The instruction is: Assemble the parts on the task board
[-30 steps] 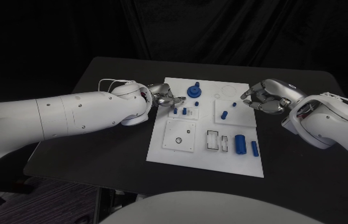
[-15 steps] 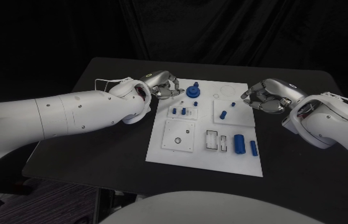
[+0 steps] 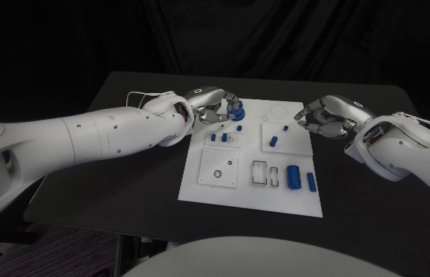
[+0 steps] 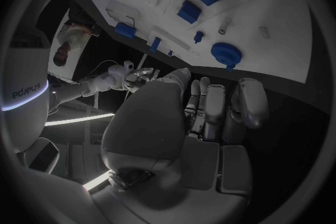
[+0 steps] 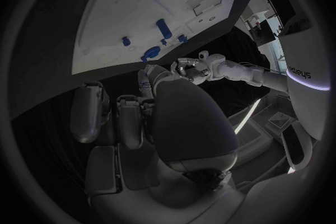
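Several blue parts (image 3: 295, 178) lie loose on the task board (image 3: 251, 199), so most assembly remains. Left hand (image 3: 218, 107), fingers curled and empty, hovers by the round part (image 3: 238, 112) near the board's far-left corner; right hand (image 3: 324, 119), curled empty, waits beyond the right edge.

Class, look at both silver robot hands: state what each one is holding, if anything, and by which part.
Nothing is held. The left hand hovers beside the round blue part without gripping it; the right hand is curled, holding nothing.

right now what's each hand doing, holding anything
left hand: fingers curled beside the blue round part, grip cannot be told
right hand: fingers curled, holding nothing
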{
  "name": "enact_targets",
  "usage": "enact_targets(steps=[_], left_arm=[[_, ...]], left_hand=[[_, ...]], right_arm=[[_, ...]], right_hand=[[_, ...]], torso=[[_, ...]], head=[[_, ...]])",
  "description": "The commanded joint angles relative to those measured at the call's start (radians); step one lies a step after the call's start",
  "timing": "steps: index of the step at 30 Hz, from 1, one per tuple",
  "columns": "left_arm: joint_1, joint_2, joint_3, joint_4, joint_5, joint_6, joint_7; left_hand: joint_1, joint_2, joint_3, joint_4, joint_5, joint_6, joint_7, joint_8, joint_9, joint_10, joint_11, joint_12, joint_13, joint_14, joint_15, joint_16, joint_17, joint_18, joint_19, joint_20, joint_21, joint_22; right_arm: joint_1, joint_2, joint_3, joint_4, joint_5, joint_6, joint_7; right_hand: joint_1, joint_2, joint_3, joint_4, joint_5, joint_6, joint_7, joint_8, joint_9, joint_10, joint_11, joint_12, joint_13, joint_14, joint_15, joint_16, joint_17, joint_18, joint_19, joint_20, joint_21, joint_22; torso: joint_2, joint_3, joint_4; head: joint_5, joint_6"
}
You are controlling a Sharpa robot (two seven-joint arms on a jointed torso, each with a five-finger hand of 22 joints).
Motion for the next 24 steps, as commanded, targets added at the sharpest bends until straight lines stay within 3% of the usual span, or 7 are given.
enact_targets(steps=[1,7,10,14,17,18,24], left_arm=[[-0.001,0.016,0.001,-0.021,-0.013,0.081,0.087],[-0.001,0.057,0.001,-0.077,-0.013,0.134,0.113],[-0.001,0.071,0.001,-0.094,-0.013,0.148,0.122],[-0.001,0.088,0.001,-0.115,-0.044,0.151,0.134],[-0.001,0.098,0.001,-0.130,-0.074,0.154,0.145],[-0.001,0.101,0.001,-0.133,-0.080,0.156,0.149],[-0.001,0.117,0.001,-0.149,-0.132,0.159,0.138]], left_hand=[[0.012,-0.027,0.024,-0.019,-0.015,-0.005,-0.004,-0.022,-0.073,0.012,-0.004,-0.048,-0.082,0.070,-0.014,0.020,0.009,-0.039,0.123,-0.005,0.139,0.185],[0.036,-0.032,0.089,-0.061,0.010,0.009,-0.012,-0.039,-0.173,-0.012,0.010,-0.114,-0.195,0.064,-0.010,-0.008,-0.061,-0.060,0.197,-0.007,0.204,0.251],[0.026,-0.055,0.157,-0.081,0.017,0.044,-0.004,-0.063,-0.240,-0.011,0.012,-0.138,-0.251,0.078,-0.011,-0.009,-0.087,-0.074,0.249,-0.006,0.229,0.276],[-0.001,-0.072,0.216,-0.110,0.009,0.095,-0.003,-0.101,-0.322,0.018,0.014,-0.173,-0.340,0.145,-0.008,0.035,-0.044,-0.074,0.249,-0.005,0.229,0.276],[-0.013,-0.079,0.225,-0.122,-0.027,0.120,-0.003,-0.118,-0.352,0.037,0.004,-0.190,-0.381,0.162,-0.017,0.044,-0.040,-0.074,0.249,-0.010,0.229,0.276],[-0.020,-0.084,0.228,-0.130,-0.061,0.138,-0.005,-0.131,-0.375,0.054,-0.004,-0.211,-0.421,0.172,-0.027,0.048,-0.041,-0.074,0.249,-0.022,0.229,0.276],[-0.027,-0.091,0.216,-0.141,-0.109,0.158,-0.001,-0.168,-0.435,0.057,-0.018,-0.266,-0.506,0.170,-0.042,0.042,-0.063,-0.074,0.249,-0.034,0.229,0.276]], right_arm=[[-0.002,0.001,0.001,0.001,-0.002,-0.018,0.003],[-0.002,0.003,0.001,0.001,-0.002,-0.013,-0.001],[-0.002,0.004,0.001,0.001,-0.002,-0.012,-0.002],[-0.002,0.004,0.001,0.001,-0.002,-0.011,-0.004],[-0.002,0.005,0.001,0.000,-0.002,-0.011,-0.004],[-0.002,0.005,0.001,0.000,-0.002,-0.010,-0.004],[-0.003,0.009,0.001,-0.004,-0.002,-0.009,-0.004]], right_hand=[[0.006,-0.004,0.004,-0.002,0.001,0.008,0.000,-0.003,0.000,0.079,0.005,-0.001,0.236,0.085,0.005,-0.001,0.188,0.011,0.001,-0.001,0.004,0.163],[0.006,-0.004,0.004,-0.003,0.002,0.009,0.000,-0.003,0.000,0.077,0.004,-0.003,0.234,0.084,0.005,-0.003,0.186,0.012,0.001,-0.001,0.002,0.162],[0.006,-0.004,0.004,-0.003,0.002,0.009,0.000,-0.003,0.000,0.077,0.004,-0.003,0.234,0.084,0.005,-0.003,0.186,0.012,0.001,-0.001,0.002,0.162],[0.006,-0.004,0.004,-0.003,0.002,0.009,0.000,-0.003,0.000,0.077,0.004,-0.003,0.234,0.084,0.005,-0.003,0.186,0.012,0.001,-0.001,0.002,0.162],[0.006,-0.004,0.004,-0.003,0.002,0.009,0.000,-0.003,0.000,0.077,0.004,-0.003,0.234,0.084,0.005,-0.003,0.186,0.012,0.001,-0.001,0.002,0.162],[0.006,-0.004,0.004,-0.003,0.002,0.009,0.000,-0.003,0.000,0.077,0.004,-0.003,0.234,0.084,0.005,-0.003,0.186,0.012,0.001,-0.001,0.002,0.162],[0.006,-0.005,0.005,-0.003,0.003,0.010,0.000,-0.002,0.000,0.077,0.004,-0.003,0.233,0.084,0.005,-0.003,0.185,0.012,0.000,-0.001,0.001,0.162]], torso=[[0.002,0.0003,-0.0012],[0.002,0.0004,-0.0041],[0.003,0.0003,-0.0055],[0.000,0.0012,-0.0040],[0.000,0.0013,-0.0044],[0.000,0.0012,-0.0044],[0.000,0.0010,-0.0060]], head=[[-0.001,0.000],[-0.006,0.000],[-0.008,0.000],[-0.012,0.000],[-0.012,0.000],[-0.013,0.000],[-0.013,0.000]])
